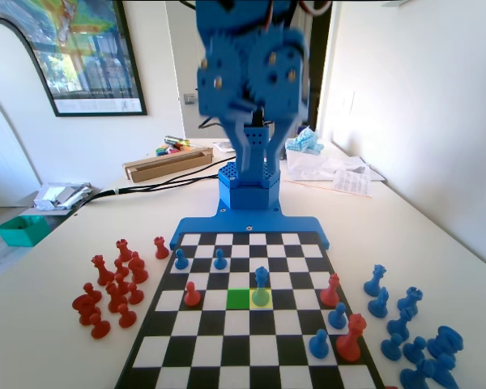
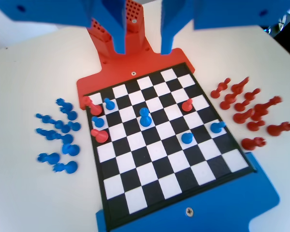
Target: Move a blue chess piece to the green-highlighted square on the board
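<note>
The blue piece (image 1: 262,285) is seen upright on the yellow square (image 1: 262,297) near the middle of the board (image 1: 251,324) in the fixed view, directly right of the green square (image 1: 238,298), which is bare. In the wrist view the same piece (image 2: 145,117) is found near the board's centre (image 2: 170,164), free of any grip. The gripper (image 2: 142,46) is held high above the board's far end in the wrist view, its two jaws spread with a clear gap between them and nothing held. In the fixed view the blue arm (image 1: 251,89) is raised over its base at the far end of the board. Blue pawns (image 1: 318,344) and red pieces (image 1: 349,338) are scattered on the board. Beside it, a cluster of red pieces (image 1: 113,284) is seen on the table at left and a cluster of blue pieces (image 1: 413,332) at right, in the fixed view.
</note>
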